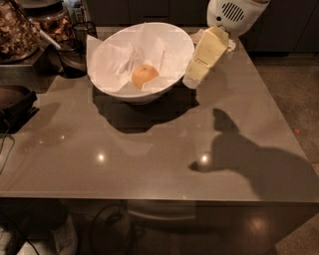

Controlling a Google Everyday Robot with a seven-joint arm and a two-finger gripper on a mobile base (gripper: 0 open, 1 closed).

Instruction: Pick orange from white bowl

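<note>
The orange [144, 75] is a small round yellow-orange fruit lying in the white bowl [175, 36], on crumpled white paper lining. The bowl stands at the far middle of the grey table [159, 144]. My gripper [193, 79] is a cream-coloured part hanging from the white arm [234, 14] at the top right. It points down and to the left, just beside the bowl's right rim, above the table. It is to the right of the orange and holds nothing that I can see.
Dark containers of food [20, 35] and a dark pot [74, 56] stand at the far left. A dark flat device [15, 102] lies at the left edge. Crumpled paper [230, 46] lies behind the gripper. The arm's shadow [249, 159] falls on the right of the table.
</note>
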